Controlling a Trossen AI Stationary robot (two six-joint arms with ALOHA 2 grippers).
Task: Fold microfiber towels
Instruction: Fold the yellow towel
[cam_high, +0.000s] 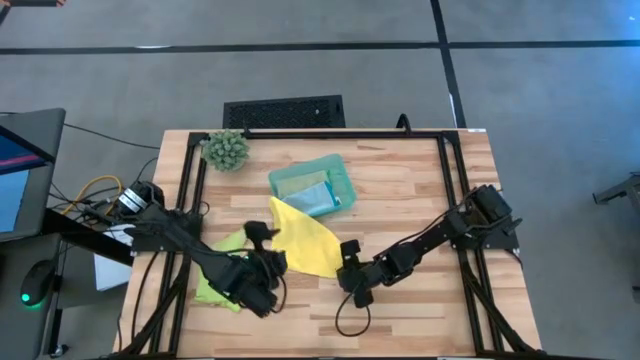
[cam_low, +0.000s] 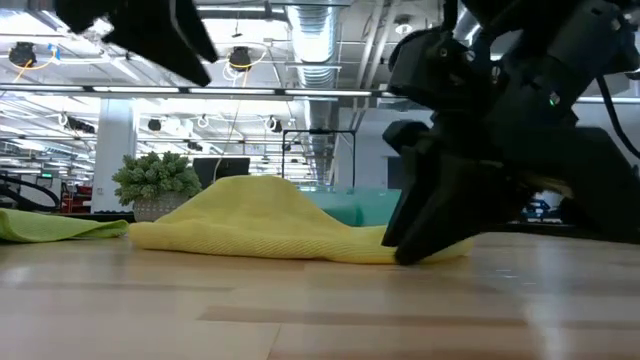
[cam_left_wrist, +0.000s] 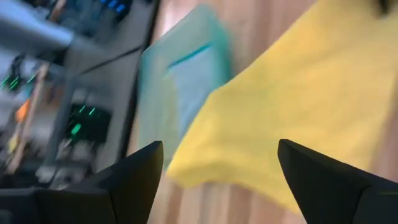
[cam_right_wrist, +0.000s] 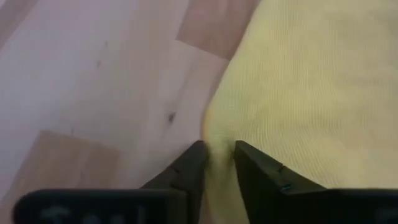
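The yellow towel (cam_high: 305, 240) lies humped on the table's middle (cam_low: 260, 225). My right gripper (cam_high: 350, 252) is closing on its right-hand corner (cam_right_wrist: 219, 148). My left gripper (cam_high: 268, 248) hovers open above the towel's left part; in its wrist view (cam_left_wrist: 219, 146) the fingers stand on either side of a yellow corner (cam_left_wrist: 205, 168), touching nothing. A lime green towel (cam_high: 215, 290) lies flat under the left arm near the front left. Pale sage green (cam_high: 298, 180) and light blue (cam_high: 318, 198) towels lie folded in the teal tray (cam_high: 345, 180). My right gripper has the yellow towel's edge at its right-hand corner (cam_right_wrist: 214, 134) between its two closing fingers, not yet pinched. The fingers slant down from the table's right side. That corner stays low on the wood (cam_low: 440, 250), and the rest of the towel lies slack on the table.
A spiky green plant ball (cam_high: 226, 150) sits at the far left corner. The teal tray stands just behind the yellow towel. A black frame (cam_high: 445, 170) runs along the table's sides. Bare wood (cam_high: 420, 320) shows toward the near right.
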